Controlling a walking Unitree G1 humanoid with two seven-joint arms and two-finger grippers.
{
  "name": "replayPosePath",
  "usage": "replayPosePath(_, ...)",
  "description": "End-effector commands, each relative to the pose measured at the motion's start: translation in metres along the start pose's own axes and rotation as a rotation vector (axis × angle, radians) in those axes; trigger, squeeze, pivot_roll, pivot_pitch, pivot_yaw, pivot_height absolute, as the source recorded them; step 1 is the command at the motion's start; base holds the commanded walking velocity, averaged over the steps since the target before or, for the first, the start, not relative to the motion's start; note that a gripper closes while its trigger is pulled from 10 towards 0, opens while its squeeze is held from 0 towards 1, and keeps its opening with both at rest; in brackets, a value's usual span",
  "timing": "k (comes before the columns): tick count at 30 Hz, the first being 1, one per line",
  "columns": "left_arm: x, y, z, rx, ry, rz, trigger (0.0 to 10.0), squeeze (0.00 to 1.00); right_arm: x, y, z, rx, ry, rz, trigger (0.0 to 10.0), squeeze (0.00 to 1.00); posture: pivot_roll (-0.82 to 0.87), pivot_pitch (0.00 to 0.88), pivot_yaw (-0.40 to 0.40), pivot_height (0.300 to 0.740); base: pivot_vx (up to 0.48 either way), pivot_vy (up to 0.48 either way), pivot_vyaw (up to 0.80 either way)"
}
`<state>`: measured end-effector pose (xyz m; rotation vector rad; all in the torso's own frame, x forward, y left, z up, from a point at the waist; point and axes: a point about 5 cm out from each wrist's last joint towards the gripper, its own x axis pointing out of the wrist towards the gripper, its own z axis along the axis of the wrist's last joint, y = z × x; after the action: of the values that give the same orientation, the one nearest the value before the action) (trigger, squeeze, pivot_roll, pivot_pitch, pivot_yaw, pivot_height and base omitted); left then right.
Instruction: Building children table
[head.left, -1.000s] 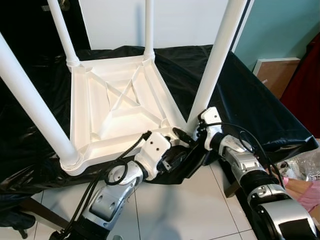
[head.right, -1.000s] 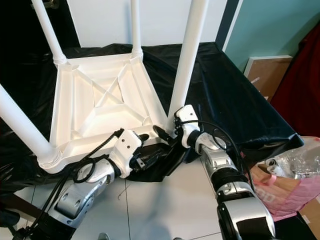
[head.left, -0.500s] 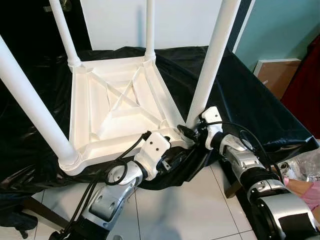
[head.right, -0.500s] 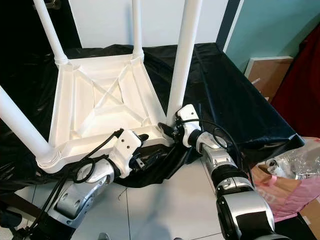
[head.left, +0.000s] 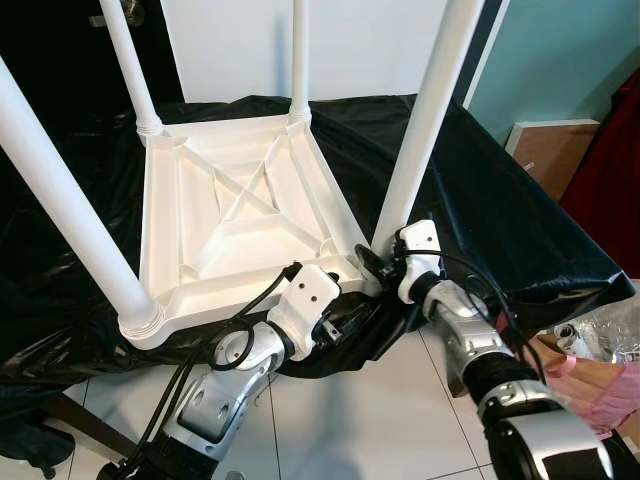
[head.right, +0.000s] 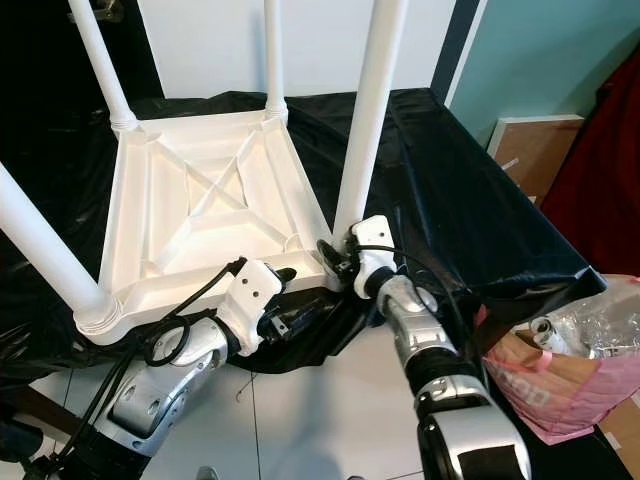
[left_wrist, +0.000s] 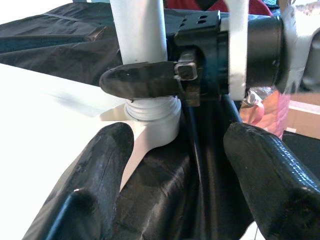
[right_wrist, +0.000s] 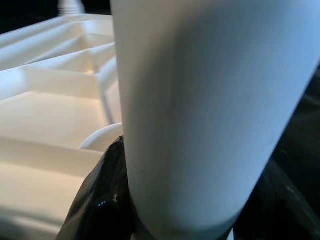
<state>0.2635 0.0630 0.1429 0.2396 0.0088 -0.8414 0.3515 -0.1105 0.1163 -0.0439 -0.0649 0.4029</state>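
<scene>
The white children's table (head.left: 240, 215) lay upside down on a surface draped in black cloth (head.left: 480, 200), its four legs pointing up; the near right leg (head.left: 425, 120) stood in its corner socket at the surface's front edge. The right pincer (head.left: 378, 262) was closed around the base of that leg, one finger on each side of the tube in the right wrist view; the left pincer (left_wrist: 172, 175) hovered open just below the same corner, gripping nothing, its two fingers (left_wrist: 95, 185) spread apart.

The risk, as I judged it, lay in the joint; if the leg was not fully seated in its threaded collar (left_wrist: 152, 107), a sideways pull from the right pincer could tilt it and jam or cross the thread. The corner sat close to the edge; a hard push could slide the whole table on the slick cloth, or drag the cloth down. The open left pincer could also snag the loose cloth (head.right: 330, 325) hanging beneath.
</scene>
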Motion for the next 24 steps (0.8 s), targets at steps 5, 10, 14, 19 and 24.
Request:
replayPosePath(5,0.001,-0.005,-0.001,0.006,0.003,-0.058,10.0,0.0,-0.004,0.012,-0.011,0.035,0.047,-0.183,10.0,0.0,0.03,0.042,-0.066,0.74,0.0,0.0,0.0)
replayPosePath(10,0.002,-0.006,-0.001,0.002,0.001,-0.06,10.0,0.0,-0.001,0.035,-0.011,0.089,0.045,-0.245,10.0,0.0,0.04,0.044,-0.07,0.74,0.0,0.0,0.0)
replayPosePath(14,0.001,-0.006,-0.001,-0.002,0.003,-0.055,10.0,0.0,-0.001,0.038,-0.007,0.08,0.028,-0.212,10.0,0.0,0.04,0.05,-0.072,0.74,0.0,0.0,0.0)
replayPosePath(19,-0.001,-0.005,-0.002,-0.004,0.006,-0.047,10.0,0.0,-0.002,0.038,-0.005,0.08,0.027,-0.224,10.0,0.0,0.05,0.057,-0.077,0.74,0.0,0.0,0.0)
replayPosePath(24,-0.001,-0.005,-0.001,-0.007,0.005,-0.041,10.0,0.0,-0.001,0.04,0.0,0.092,0.004,-0.209,10.0,0.16,0.04,0.062,-0.078,0.74,0.0,0.0,0.0)
